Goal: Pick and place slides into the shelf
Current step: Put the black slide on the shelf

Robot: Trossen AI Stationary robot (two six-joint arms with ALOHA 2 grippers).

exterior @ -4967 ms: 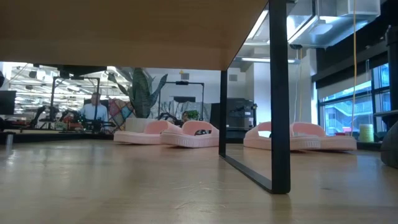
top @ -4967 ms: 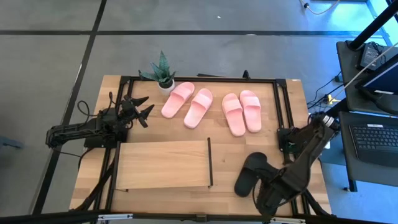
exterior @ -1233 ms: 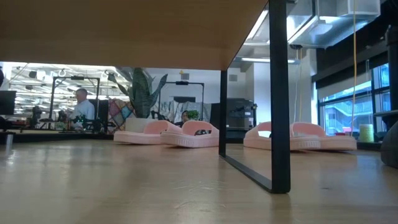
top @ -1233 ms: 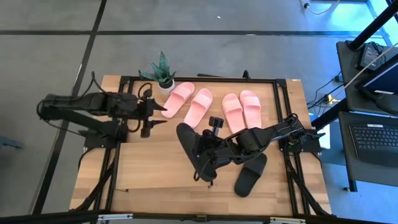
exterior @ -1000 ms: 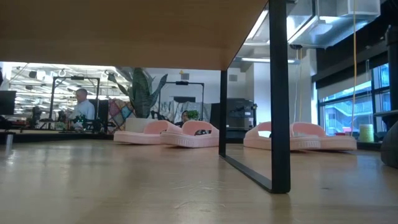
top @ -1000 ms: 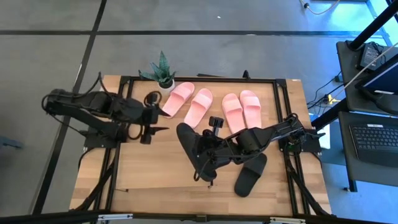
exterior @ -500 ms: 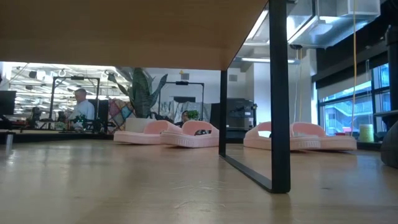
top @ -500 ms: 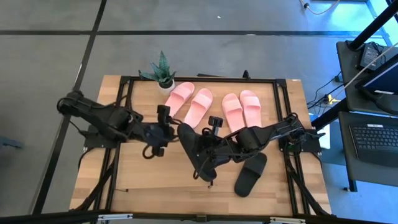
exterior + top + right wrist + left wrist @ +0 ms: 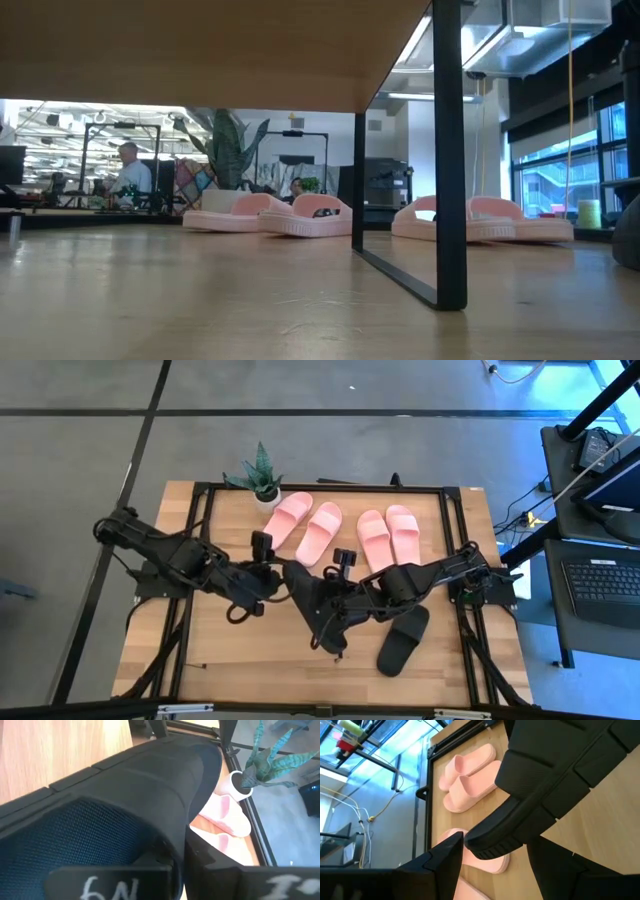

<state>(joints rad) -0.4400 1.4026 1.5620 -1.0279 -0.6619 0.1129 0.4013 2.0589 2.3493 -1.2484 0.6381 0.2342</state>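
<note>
Since half a second ago the left gripper [image 9: 268, 568], fingers spread, has neared the black slide [image 9: 312, 600] pinched by the right gripper [image 9: 335, 618], seemingly for a handover.

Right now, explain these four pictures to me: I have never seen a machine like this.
Two dark robot arms work at a wooden table. One picture looks straight down; one looks level across the tabletop; two come from cameras on the wrists. The right hand is shut on a black slide, held above the table's middle. The left hand, open, reaches in at that slide's end. Another black slide lies on the table. Two pink pairs and a potted plant lie at the far edge. The shelf shows in the level view.
</note>
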